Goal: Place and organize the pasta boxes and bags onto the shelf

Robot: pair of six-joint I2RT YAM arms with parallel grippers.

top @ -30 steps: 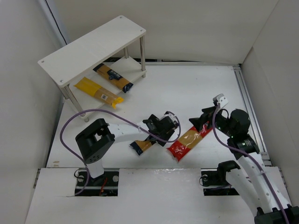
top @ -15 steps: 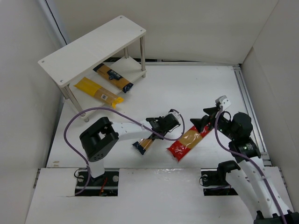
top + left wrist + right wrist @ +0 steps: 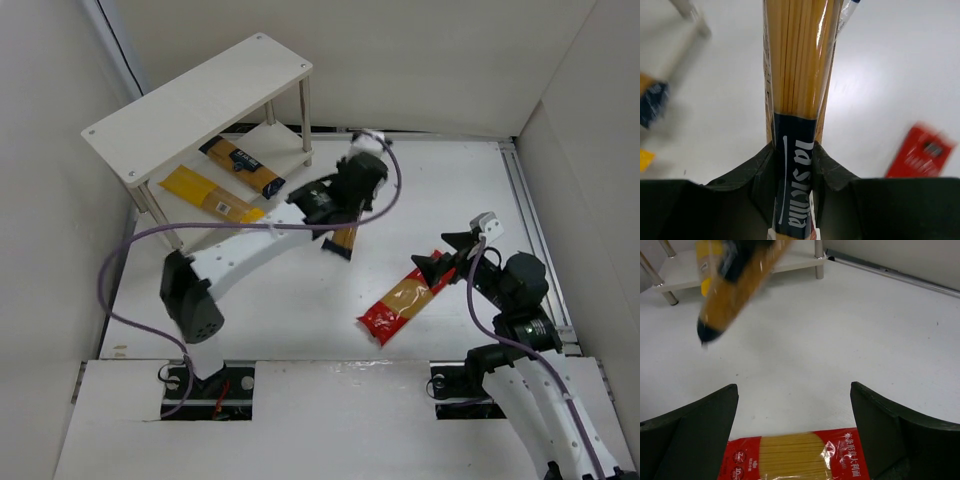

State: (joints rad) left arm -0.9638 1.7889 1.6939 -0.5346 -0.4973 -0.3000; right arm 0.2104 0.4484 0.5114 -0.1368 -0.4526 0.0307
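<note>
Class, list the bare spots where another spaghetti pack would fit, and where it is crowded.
Bare: the shelf's whole top tier; the far table between the held pack in the left gripper and the right rail. Crowded: the lower tier, holding a navy-ended pack and a yellow pack; the table around the red pack and the right gripper.

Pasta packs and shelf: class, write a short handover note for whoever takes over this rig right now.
Left gripper: shut on an orange-yellow pack, lifted off the table near the shelf.
Right gripper: open, over one end of the red pack on the table.
Done: plain yellow pack and another navy-labelled pack lie on the lower tier.
Left: shelve the held pack, then the red one.
</note>
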